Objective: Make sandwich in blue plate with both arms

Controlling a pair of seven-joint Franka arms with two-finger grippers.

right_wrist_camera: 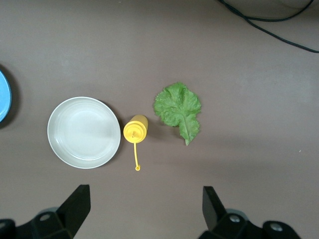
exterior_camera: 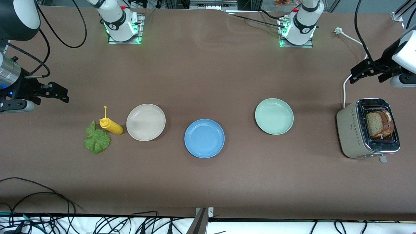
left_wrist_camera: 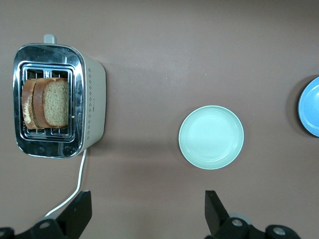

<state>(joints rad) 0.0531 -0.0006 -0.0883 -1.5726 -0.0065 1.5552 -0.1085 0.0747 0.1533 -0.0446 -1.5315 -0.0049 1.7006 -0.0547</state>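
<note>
While the blue plate (exterior_camera: 204,138) is sitting bare between two others, nothing is assembled: bread (exterior_camera: 378,123) is waiting in the toaster (exterior_camera: 352,130), lettuce (exterior_camera: 97,139) lying apart, both grippers (left_wrist_camera: 148,215) (right_wrist_camera: 146,211) hanging open above.

Blue plate (exterior_camera: 204,138) unobstructed from above — beige plate (exterior_camera: 146,122), green plate (exterior_camera: 274,116) flanking it

Robot lab: bolted arm bases (exterior_camera: 122,27), cables (exterior_camera: 39,195).
</note>
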